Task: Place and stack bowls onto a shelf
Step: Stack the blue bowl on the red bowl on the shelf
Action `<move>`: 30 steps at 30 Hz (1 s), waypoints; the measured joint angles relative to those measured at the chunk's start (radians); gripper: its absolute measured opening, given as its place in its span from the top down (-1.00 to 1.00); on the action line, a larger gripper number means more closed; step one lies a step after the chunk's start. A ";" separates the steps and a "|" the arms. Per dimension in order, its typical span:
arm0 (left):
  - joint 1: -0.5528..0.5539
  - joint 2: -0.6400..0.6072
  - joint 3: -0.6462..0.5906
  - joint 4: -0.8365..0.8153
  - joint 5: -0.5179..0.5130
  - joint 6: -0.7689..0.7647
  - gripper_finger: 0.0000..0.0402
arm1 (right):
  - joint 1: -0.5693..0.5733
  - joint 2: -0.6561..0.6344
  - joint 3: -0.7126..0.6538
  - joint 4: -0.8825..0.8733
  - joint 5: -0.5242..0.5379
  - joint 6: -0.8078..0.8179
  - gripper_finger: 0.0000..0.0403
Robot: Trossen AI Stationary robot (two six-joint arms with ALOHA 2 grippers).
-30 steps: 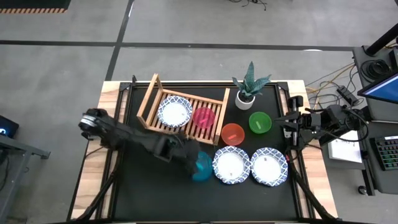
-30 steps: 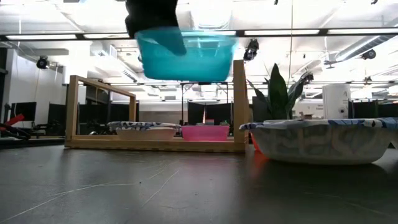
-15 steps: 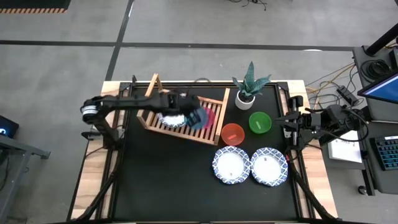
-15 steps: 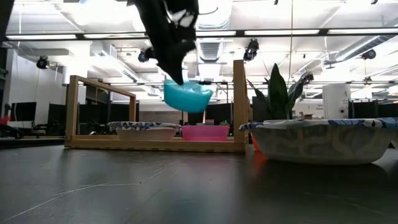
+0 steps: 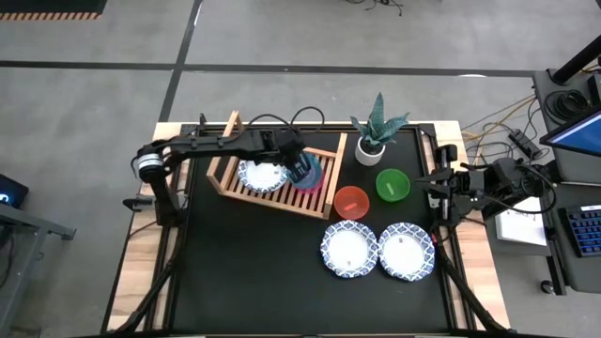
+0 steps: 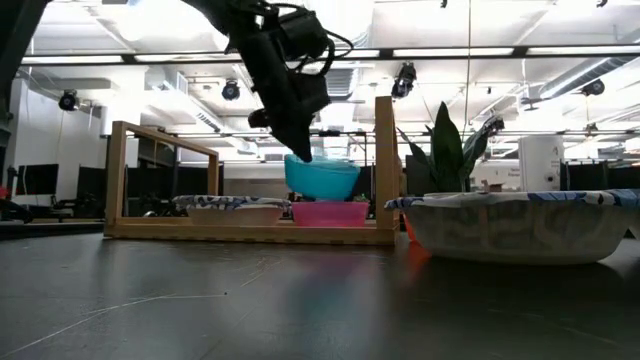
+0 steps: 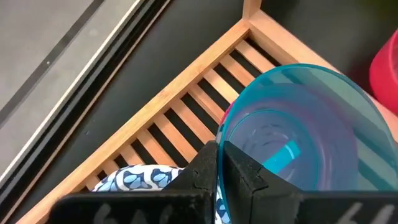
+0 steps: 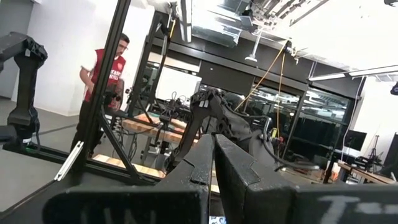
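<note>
while little writing can be read, left pincer (image 7: 219,163) grips teal bowl (image 7: 298,130) over pink bowl (image 6: 330,212) on shelf (image 5: 282,188).

No words, brand names, numbers or signs can be read in any view, except for a few partly readable handwritten letters on the gripper fingers in the right wrist view. A person in a red vest (image 8: 106,74), standing in the room beyond the table in the right wrist view, has pale lettering across the chest, too small to make out. The glowing computer screen (image 5: 580,130) at the edge of the high view shows no readable characters.
</note>
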 joint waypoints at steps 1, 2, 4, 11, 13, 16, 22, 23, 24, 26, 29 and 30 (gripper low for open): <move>0.000 0.006 0.000 0.000 0.000 -0.005 1.00 | 0.000 0.000 0.000 -0.001 0.000 0.000 0.95; 0.000 0.012 0.000 0.004 -0.001 -0.008 1.00 | 0.000 0.000 0.000 0.000 0.000 0.000 0.95; 0.000 0.021 0.000 0.010 -0.001 -0.015 1.00 | 0.000 0.000 0.000 -0.001 0.000 0.000 0.95; 0.000 0.040 0.000 0.041 -0.001 -0.017 1.00 | 0.000 0.000 0.000 -0.001 0.016 0.000 0.95; 0.000 0.043 0.000 0.046 0.000 -0.017 1.00 | 0.000 0.000 0.000 -0.003 0.028 0.000 0.95; 0.000 0.043 0.000 0.056 0.021 -0.018 0.98 | 0.000 0.000 0.000 -0.003 0.034 0.000 0.95; 0.000 0.043 0.000 0.055 0.023 -0.016 0.79 | 0.000 0.000 0.000 -0.004 0.035 0.000 0.95; 0.000 0.043 0.000 0.055 0.023 -0.016 0.75 | 0.000 0.000 0.000 -0.004 0.035 0.000 0.95; 0.000 0.043 0.000 0.055 0.023 -0.016 0.71 | 0.000 0.000 0.000 -0.004 0.035 0.000 0.95; 0.000 0.043 0.000 0.055 0.023 -0.015 0.64 | 0.000 0.000 0.000 -0.004 0.035 0.000 0.95; -0.001 0.041 0.000 0.051 0.023 -0.014 0.56 | 0.000 0.000 0.000 -0.004 0.035 0.000 0.95; -0.002 0.038 0.000 0.044 0.023 -0.010 0.54 | 0.000 0.000 0.000 -0.004 0.035 0.000 0.95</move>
